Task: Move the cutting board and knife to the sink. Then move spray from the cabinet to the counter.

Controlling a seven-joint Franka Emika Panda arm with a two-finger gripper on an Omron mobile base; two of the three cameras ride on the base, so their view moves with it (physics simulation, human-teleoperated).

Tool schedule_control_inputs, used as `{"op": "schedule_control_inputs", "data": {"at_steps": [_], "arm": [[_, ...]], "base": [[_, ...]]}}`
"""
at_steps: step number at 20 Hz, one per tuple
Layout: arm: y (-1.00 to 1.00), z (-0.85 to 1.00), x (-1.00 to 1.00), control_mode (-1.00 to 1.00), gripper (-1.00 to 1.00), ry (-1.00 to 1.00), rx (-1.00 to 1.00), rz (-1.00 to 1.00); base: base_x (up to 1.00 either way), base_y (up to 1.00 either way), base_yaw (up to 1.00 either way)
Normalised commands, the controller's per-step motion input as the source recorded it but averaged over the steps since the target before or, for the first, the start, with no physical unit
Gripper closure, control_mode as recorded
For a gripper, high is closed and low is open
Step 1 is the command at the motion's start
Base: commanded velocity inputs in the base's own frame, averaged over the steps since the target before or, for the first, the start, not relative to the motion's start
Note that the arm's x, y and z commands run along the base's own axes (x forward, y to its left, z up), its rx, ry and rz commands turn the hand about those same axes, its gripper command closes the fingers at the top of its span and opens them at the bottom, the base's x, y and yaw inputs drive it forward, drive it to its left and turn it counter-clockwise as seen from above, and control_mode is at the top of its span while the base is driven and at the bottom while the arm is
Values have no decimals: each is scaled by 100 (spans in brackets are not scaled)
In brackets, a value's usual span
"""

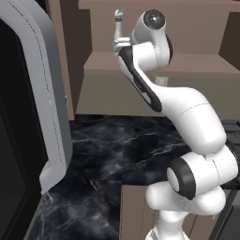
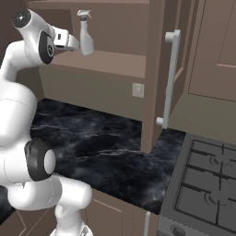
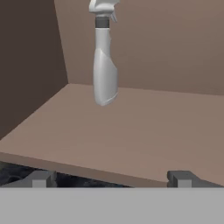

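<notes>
The spray (image 3: 105,65) is a slim pale grey bottle with a trigger top, standing upright on the brown shelf (image 3: 131,131) of the open cabinet (image 2: 115,62). My gripper (image 3: 111,179) is open at the shelf's front edge. Its fingertips (image 3: 41,178) are spread wide with nothing between them, and the bottle stands some way ahead, slightly left of centre. From the right base view the gripper (image 2: 73,44) is just left of the spray (image 2: 85,34), at the height of its lower body. The bottle's nozzle (image 1: 118,18) shows above my hand (image 1: 121,43). The black veined counter (image 2: 101,143) lies below.
The cabinet's open door with a long silver handle (image 2: 170,78) hangs to the right of the shelf. A gas stove (image 2: 207,184) adjoins the counter at the right. A tall grey-framed dark appliance (image 1: 37,93) stands at the left. A wall outlet (image 2: 137,90) sits under the shelf.
</notes>
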Motion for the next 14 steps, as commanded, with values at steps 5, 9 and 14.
{"op": "schedule_control_inputs", "data": {"at_steps": [5, 9, 14], "arm": [[6, 0, 13, -100, -100, 1, 0, -6], [4, -2, 10, -100, -100, 0, 0, -6], [0, -4, 20, -100, -100, 0, 0, -6]], "base": [[0, 0, 0], [0, 0, 0], [0, 0, 0]]}}
